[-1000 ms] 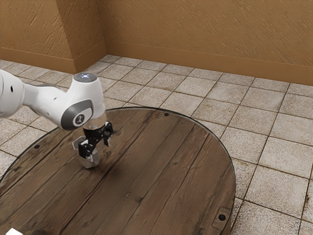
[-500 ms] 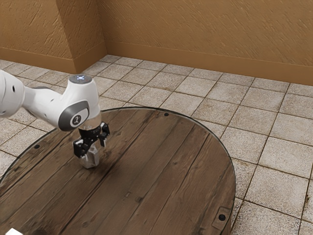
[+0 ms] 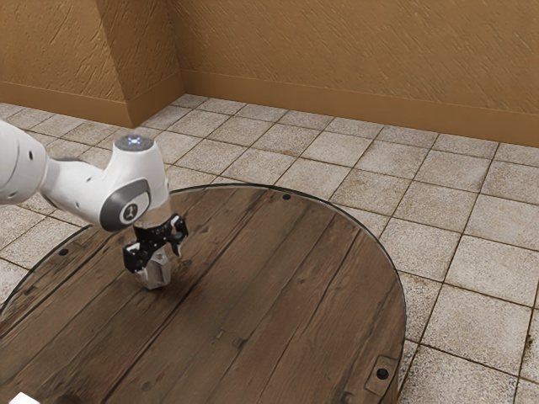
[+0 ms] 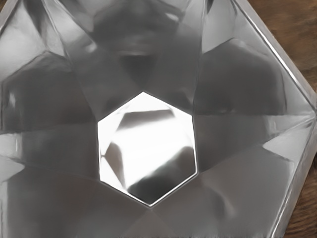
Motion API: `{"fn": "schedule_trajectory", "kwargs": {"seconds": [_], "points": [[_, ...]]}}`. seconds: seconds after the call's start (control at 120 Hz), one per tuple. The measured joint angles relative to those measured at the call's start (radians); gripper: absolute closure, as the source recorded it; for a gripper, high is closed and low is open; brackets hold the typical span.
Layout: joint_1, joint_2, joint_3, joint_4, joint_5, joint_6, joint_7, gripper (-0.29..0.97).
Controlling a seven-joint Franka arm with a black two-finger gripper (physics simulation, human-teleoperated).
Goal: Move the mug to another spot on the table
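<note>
Exterior view | mug point(image 3: 155, 278) directly under end effector point(image 3: 155, 261) | on table point(image 3: 295, 286) | grip: cannot tell

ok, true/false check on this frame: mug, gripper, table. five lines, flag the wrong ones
1. The mug is shiny grey with flat facets. True.
2. The table is square. False: it is round, made of dark wooden planks.
3. The gripper is right above the mug. True.
4. The mug is on the part of the table toward the exterior view's right. False: it is on the part toward the exterior view's left, away from the table's right edge.
5. The wrist view looks down into the mug at a six-sided bottom. True.
</note>
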Motion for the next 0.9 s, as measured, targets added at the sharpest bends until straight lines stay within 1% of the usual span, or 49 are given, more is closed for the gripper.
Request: {"fn": "schedule_trajectory", "kwargs": {"seconds": [0.117, 0.167, 0.283, 0.425, 0.608, 0.783, 0.9], "points": [[0.001, 0.008, 0.000, -0.001, -0.009, 0.015, 0.017, 0.00], [0.001, 0.009, 0.000, -0.002, -0.016, 0.020, 0.024, 0.03], [-0.002, 0.009, 0.000, -0.004, -0.036, 0.027, 0.035, 0.18], [-0.004, 0.009, -0.001, -0.004, -0.045, 0.032, 0.045, 0.40], [-0.007, 0.008, -0.001, -0.008, -0.047, 0.033, 0.050, 0.48], [-0.008, 0.007, 0.000, -0.008, -0.044, 0.031, 0.050, 0.58], [-0.008, 0.005, 0.000, -0.006, -0.037, 0.029, 0.051, 0.59]]}}
